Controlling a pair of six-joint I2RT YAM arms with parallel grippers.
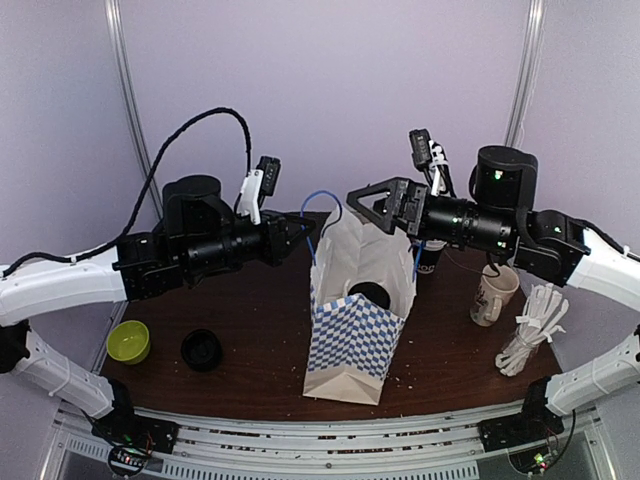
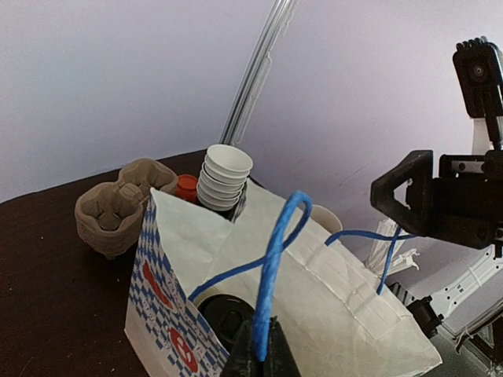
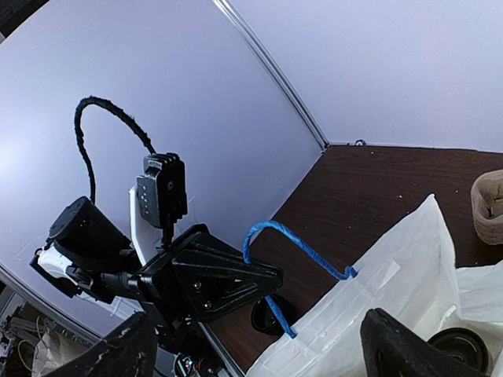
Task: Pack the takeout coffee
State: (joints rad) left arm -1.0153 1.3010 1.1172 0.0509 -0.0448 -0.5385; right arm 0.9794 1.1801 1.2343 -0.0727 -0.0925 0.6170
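One brown table (image 1: 255, 305) carries an upright blue-checked paper bag (image 1: 345, 345). Above its mouth hangs the right gripper (image 1: 364, 207), jaws spread wide and holding nothing. The left gripper (image 1: 306, 230) is pinched tight on the bag's blue handle (image 2: 275, 243). Inside the bag sits the takeout coffee (image 1: 368, 294), black lid showing.

I can read nothing: the dark print on the cream ceramic mug (image 1: 493, 297) is too small, and the red emblems on the blue-checked white paper bag (image 2: 161, 275) are too blurred.
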